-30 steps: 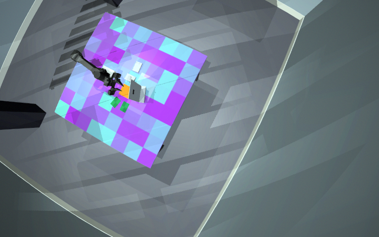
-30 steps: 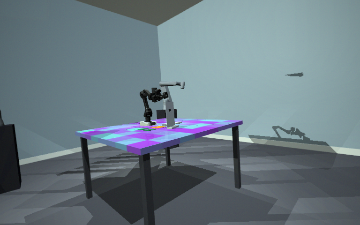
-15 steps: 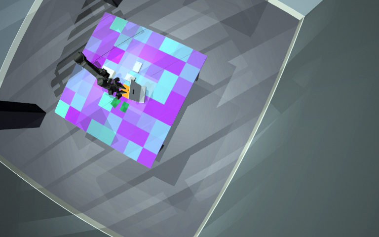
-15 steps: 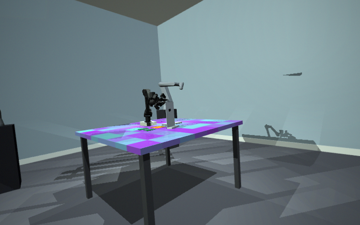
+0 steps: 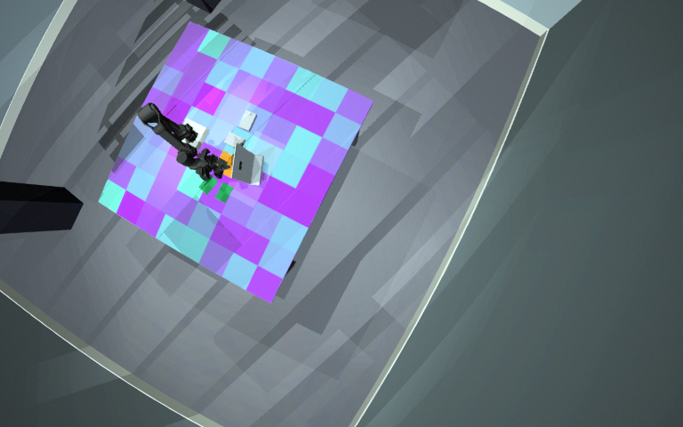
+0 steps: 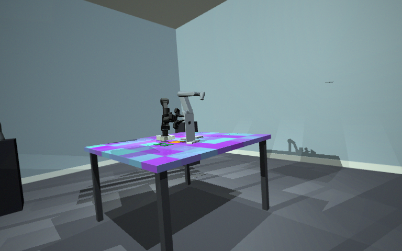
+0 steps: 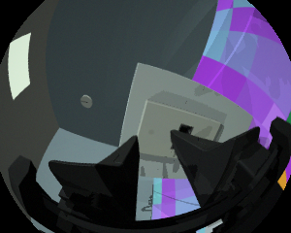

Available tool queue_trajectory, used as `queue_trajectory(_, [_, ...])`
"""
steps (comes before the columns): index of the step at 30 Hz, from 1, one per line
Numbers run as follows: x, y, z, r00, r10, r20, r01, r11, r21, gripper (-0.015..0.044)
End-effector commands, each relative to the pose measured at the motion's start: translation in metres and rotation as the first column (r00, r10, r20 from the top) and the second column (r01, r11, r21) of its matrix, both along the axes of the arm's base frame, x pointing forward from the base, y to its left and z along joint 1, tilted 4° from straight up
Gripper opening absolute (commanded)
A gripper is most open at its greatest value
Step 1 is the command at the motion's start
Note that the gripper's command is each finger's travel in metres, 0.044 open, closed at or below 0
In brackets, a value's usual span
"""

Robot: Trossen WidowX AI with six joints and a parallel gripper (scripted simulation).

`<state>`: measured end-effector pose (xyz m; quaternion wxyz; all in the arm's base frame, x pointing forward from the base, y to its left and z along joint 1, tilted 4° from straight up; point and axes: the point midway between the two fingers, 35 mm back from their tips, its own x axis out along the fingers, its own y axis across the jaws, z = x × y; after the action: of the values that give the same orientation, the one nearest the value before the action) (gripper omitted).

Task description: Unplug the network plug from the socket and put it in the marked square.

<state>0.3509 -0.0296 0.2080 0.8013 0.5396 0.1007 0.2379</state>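
Note:
The upright grey panel (image 5: 244, 155) (image 6: 190, 132) (image 7: 141, 80) stands in front of my fingertips. A raised pale socket housing (image 7: 160, 118) with a small dark opening (image 7: 185, 128) shows in the wrist view, partly covered by my right finger. I cannot make out the plug or its tab clearly. My gripper (image 5: 229, 165) (image 6: 183, 118) (image 7: 153, 138) is partly open, its tips close to the panel, with nothing visible held between them. An orange patch (image 5: 226, 158) (image 6: 176, 141) and two green patches (image 5: 207, 185) (image 5: 224, 192) lie on the table; I cannot tell which is the marked square.
White flat pieces (image 5: 247, 120) (image 5: 234, 139) lie beside the panel. My arm's white base (image 5: 197, 131) (image 6: 165, 137) stands on the checkered table (image 5: 271, 286) (image 6: 147, 166). A light grey arm (image 6: 186, 93) shows behind the panel, and a dark pedestal (image 6: 0, 177) stands off the table.

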Motion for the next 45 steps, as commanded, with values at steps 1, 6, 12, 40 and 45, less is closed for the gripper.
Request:
queue_trajectory(1, [-0.009,-0.002,-0.016,0.995,0.074,-0.067,-0.067,0.993,0.101,0.0156])
queue_trajectory(6, [-0.023,-0.004,-0.034,0.975,0.169,-0.147,-0.135,0.967,0.218,0.0156])
queue_trajectory(12, [-0.037,-0.005,-0.050,0.942,0.255,-0.218,-0.178,0.931,0.319,0.0156])
queue_trajectory(40, [-0.005,0.008,-0.047,0.946,0.256,-0.200,-0.186,0.932,0.311,0.0156])
queue_trajectory(45, [0.002,0.012,-0.046,0.946,0.256,-0.197,-0.187,0.932,0.309,0.0156])
